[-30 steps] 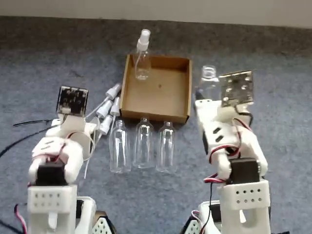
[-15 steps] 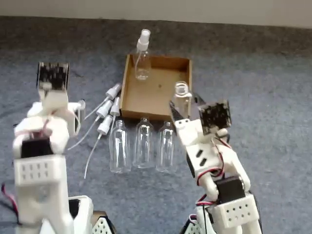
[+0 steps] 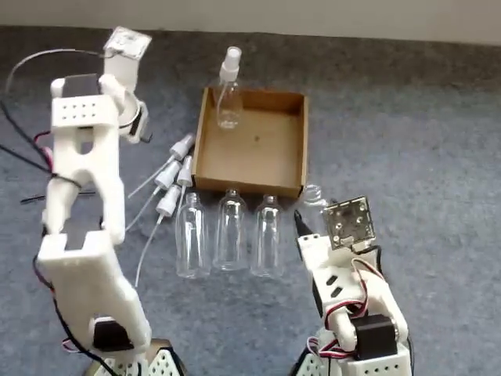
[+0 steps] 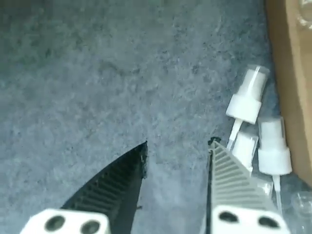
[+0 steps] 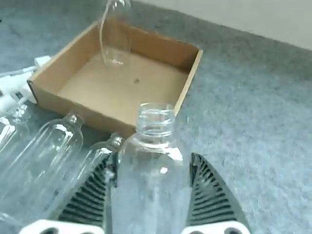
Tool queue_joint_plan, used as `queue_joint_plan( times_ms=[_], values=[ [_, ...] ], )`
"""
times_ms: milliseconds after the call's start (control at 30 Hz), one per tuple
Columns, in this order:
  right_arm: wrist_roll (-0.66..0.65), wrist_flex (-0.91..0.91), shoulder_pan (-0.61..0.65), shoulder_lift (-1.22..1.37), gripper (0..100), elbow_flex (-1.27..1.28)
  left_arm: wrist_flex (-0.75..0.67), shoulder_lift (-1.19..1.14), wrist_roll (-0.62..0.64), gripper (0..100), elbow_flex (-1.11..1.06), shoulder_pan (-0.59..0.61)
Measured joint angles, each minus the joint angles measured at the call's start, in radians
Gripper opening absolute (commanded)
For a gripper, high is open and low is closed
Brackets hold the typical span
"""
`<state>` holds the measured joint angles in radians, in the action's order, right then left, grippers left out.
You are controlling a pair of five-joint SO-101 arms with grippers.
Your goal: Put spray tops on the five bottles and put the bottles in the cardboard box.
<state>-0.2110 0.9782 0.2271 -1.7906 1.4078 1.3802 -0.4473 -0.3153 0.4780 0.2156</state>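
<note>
The right gripper (image 5: 153, 165) is pinching a clear bottle (image 5: 150, 190) by its body, one jaw pressing on each side. The bottle's neck is standing open, with no spray top on it, and is pointing away from the wrist toward the near right corner of the cardboard box (image 3: 249, 185). In the high view this bottle (image 3: 313, 193) is sitting just off that corner, beside the row of bottles on the grey carpeted surface (image 3: 415, 117).

Three uncapped bottles are lying side by side in front of the box's near wall, necks toward it: one on the left (image 3: 192, 235), one in the middle (image 3: 231, 231) and one on the right (image 3: 268, 233). A fifth bottle (image 3: 228, 94), already wearing its white spray top, is standing upright in the box's far left corner.

The left arm is stretching far out over the carpet to the left of the box. The left gripper (image 4: 178, 145) is hanging with its jaws spread, gripping nothing, with bare carpet between them. The loose spray tops (image 4: 248, 97) are lying just beside it, in a cluster between it and the box's left wall; they are overlapping, so there seem to be three or four.
</note>
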Motion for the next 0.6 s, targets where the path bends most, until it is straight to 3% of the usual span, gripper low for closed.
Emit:
queue_joint_plan(
  times_ms=[300, 600],
  values=[
    [-0.011, 0.020, 0.000, -0.003, 0.4, 0.000, 0.132, -0.494, -0.025, 20, 0.623, -0.078],
    [-0.011, 0.020, 0.000, -0.003, 0.4, 0.000, 0.275, -0.756, -0.054, 20, 1.005, -0.133]
  ],
)
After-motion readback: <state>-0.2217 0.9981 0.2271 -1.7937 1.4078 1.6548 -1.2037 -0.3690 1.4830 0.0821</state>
